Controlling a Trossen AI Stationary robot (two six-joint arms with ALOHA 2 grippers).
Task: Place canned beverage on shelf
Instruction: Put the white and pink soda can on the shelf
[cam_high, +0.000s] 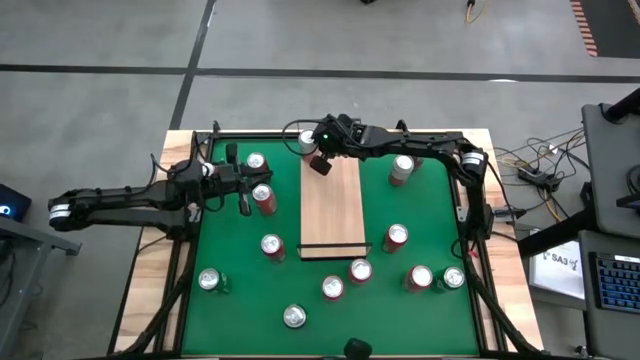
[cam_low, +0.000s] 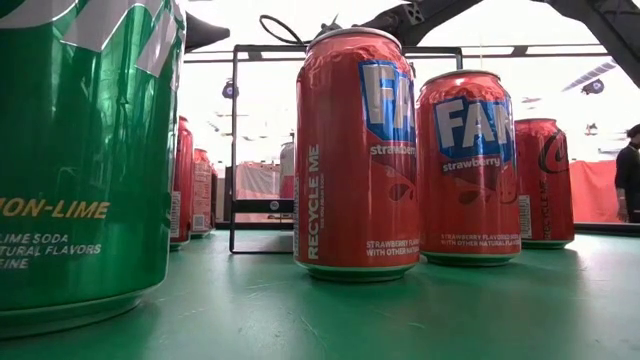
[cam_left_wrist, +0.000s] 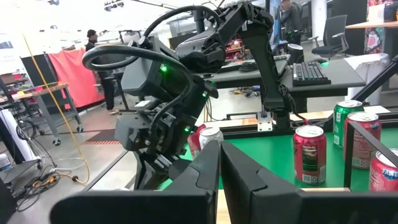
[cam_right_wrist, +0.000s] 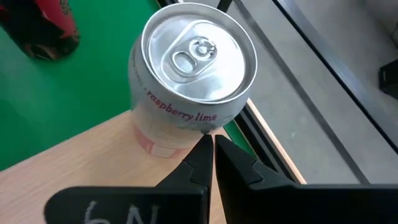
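Silver on top and white down its sides, the raspberry-lime can stands upright on one end of the shelf, close to the corner where the board meets the green mat. The right gripper hovers just above and beside it, fingers pressed together and empty, their tips about level with the can's top; whether they touch it cannot be told. In the high view the right gripper sits over the far end of the board, with the white can just beyond it.

Away from those jaws, the pale wood-grain shelf runs lengthwise down the middle of the mat, a thin black rail crossing its near end. Nothing else stands on it.

The left gripper is off to the side of the shelf, over the mat, its fingers shut on nothing. A red can stands just beside its tips and another can a little beyond. From its wrist camera the right arm's dark wrist fills the middle, with a red can farther off.

More cans are scattered on the mat around the shelf's near end and both sides. In the low view two strawberry cans stand side by side next to a green lemon-lime can.
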